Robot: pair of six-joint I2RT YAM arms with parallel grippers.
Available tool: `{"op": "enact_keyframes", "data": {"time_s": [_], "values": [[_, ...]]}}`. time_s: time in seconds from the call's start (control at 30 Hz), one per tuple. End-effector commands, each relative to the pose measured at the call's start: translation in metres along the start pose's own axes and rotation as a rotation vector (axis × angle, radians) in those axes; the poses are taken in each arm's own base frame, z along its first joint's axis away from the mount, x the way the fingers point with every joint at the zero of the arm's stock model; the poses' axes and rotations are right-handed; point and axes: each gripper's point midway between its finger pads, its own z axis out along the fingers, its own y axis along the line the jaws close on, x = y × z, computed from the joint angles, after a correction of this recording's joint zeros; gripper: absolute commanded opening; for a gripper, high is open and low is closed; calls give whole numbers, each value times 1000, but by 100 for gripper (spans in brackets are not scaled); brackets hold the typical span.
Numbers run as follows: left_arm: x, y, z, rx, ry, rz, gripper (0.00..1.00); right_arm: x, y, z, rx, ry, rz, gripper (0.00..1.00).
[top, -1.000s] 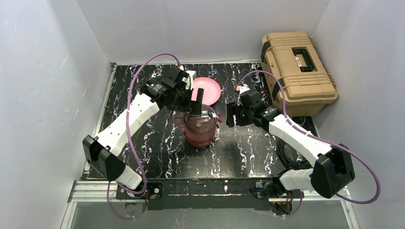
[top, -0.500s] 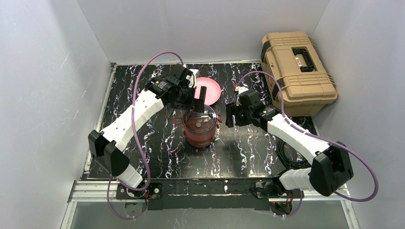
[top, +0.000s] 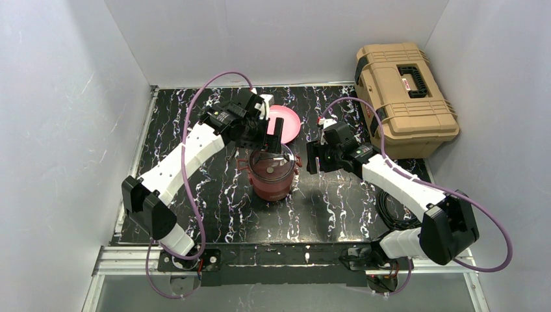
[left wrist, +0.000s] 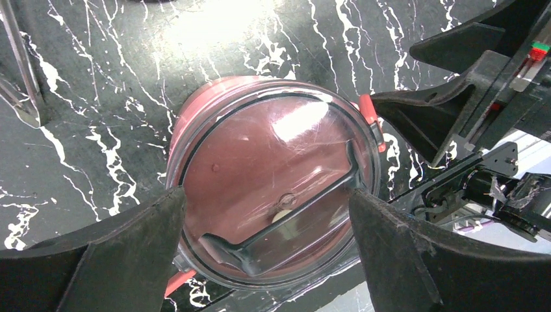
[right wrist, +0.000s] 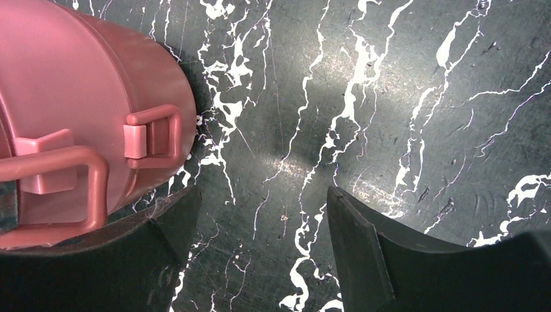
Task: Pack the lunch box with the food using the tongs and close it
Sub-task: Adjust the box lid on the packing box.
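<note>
The maroon lunch box [top: 271, 174] stands in the middle of the table with its clear top lid [left wrist: 260, 162] and dark handle [left wrist: 294, 216] on. My left gripper [top: 273, 135] hangs over it, open; in the left wrist view its fingers [left wrist: 117, 253] straddle the lid's near rim, gripper centre [left wrist: 266, 196]. My right gripper [top: 314, 158] is open just right of the box, low over bare table [right wrist: 261, 195], with the box's wall [right wrist: 78, 84] and side clip [right wrist: 153, 133] beside its left finger. The slim tongs [left wrist: 21, 71] lie on the table left of the box. The food is hidden.
A pink plate [top: 286, 121] sits behind the lunch box. A large tan toolbox [top: 403, 97] stands at the back right. A black cable coil [top: 393, 214] lies by the right arm. White walls close in three sides of the black marbled table [top: 195, 195].
My left arm has reached a little farther right and back above the lunch box, its gripper staying wide. The right arm has shifted only slightly. The lunch box has not moved.
</note>
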Motion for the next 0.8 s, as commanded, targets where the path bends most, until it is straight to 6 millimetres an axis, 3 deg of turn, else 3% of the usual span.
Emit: {"op": "enact_keyframes", "data": {"time_s": [0.0,0.37,0.77], "values": [[31,12,0,-36,90,31,92,-13,7,3,-19,-35,-21,79],[53,31,-1,-110,131,58,91,-24,18,9,-55,-49,-12,76],[59,41,3,-162,133,87,91,-48,43,13,-128,-89,11,71]]}}
